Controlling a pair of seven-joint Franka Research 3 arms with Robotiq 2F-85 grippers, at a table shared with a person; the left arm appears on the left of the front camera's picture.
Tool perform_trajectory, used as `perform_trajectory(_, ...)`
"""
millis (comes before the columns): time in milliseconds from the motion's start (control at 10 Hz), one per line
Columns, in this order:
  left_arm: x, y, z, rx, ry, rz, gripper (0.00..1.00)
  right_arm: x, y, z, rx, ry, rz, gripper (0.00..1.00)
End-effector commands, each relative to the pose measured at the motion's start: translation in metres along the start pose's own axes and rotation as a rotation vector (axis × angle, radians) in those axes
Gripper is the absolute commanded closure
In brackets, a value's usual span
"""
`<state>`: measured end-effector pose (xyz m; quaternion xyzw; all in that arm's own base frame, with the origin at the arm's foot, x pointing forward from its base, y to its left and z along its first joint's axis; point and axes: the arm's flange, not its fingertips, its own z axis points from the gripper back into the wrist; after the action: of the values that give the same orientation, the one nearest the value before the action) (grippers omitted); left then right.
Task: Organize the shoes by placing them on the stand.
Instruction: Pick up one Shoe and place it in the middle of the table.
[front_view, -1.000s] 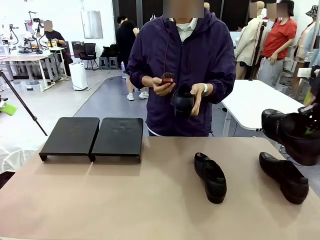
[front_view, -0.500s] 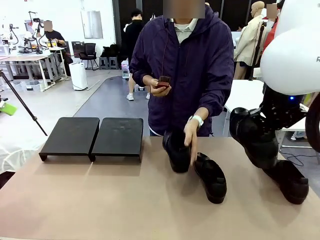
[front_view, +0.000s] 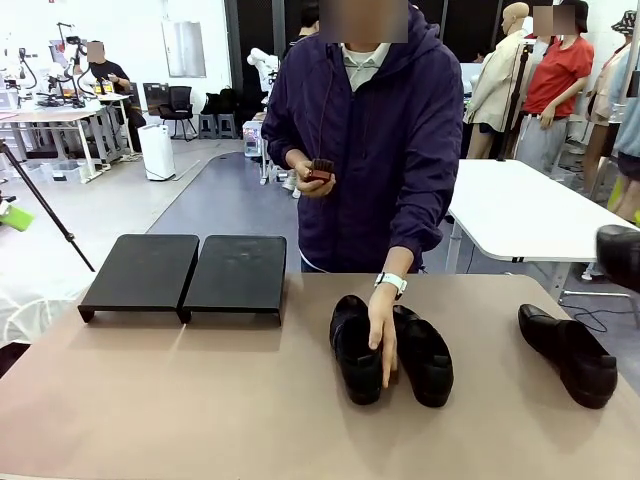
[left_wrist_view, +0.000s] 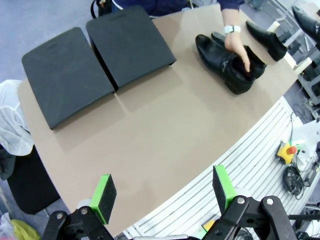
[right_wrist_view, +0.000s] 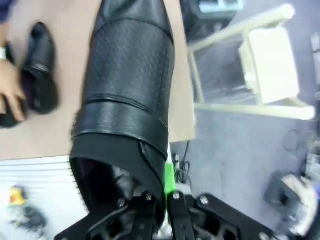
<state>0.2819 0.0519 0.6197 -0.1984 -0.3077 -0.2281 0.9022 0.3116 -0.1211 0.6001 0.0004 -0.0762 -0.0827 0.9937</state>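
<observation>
The left gripper (left_wrist_view: 163, 192) hangs over the table (left_wrist_view: 165, 135), its green pads far apart and holding nothing. The right gripper (right_wrist_view: 167, 186) is clamped on the opening rim of a shoe (right_wrist_view: 131, 85), which is probably the dark shape at the front view's right edge. A person's hand (front_view: 381, 335) rests on two shoes (front_view: 357, 352) mid-table. The stand (front_view: 185, 270) sits far left.

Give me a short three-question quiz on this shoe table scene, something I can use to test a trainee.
1. True or false: a shoe already sits on the stand.
2. The right gripper is: A) open over the table; B) shut on a shoe; C) resting on the stand.
3. How many shoes lie on the table?
Key: 1. False, the stand is bare. 2. B, it grips the held shoe at its opening. 3. Three: the pair under the person's hand, and the lone shoe at the right.
</observation>
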Motion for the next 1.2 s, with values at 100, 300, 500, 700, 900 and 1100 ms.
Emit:
perform_trajectory(100,0.0,0.001,0.001,-0.015,-0.003,-0.013,0.0,0.004,-0.014,-0.005,0.027,0.015,-0.058,1.0)
perform_trajectory(300,0.0,0.001,0.001,-0.015,-0.003,-0.013,0.0,0.0,-0.016,-0.007,0.039,-0.002,-0.068,1.0)
perform_trajectory(500,0.0,0.001,0.001,-0.015,-0.003,-0.013,0.0,-0.003,-0.004,-0.003,0.035,-0.026,-0.075,1.0)
perform_trajectory(700,0.0,0.001,0.001,-0.015,-0.003,-0.013,0.0,-0.008,0.03,0.009,0.034,-0.032,-0.072,1.0)
perform_trajectory(900,0.0,0.001,0.001,-0.015,-0.003,-0.013,0.0,-0.026,0.104,0.033,0.039,-0.008,-0.024,1.0)
perform_trajectory(1100,0.0,0.001,0.001,-0.015,-0.003,-0.013,0.0,-0.033,0.186,0.046,0.074,-0.037,-0.051,1.0)
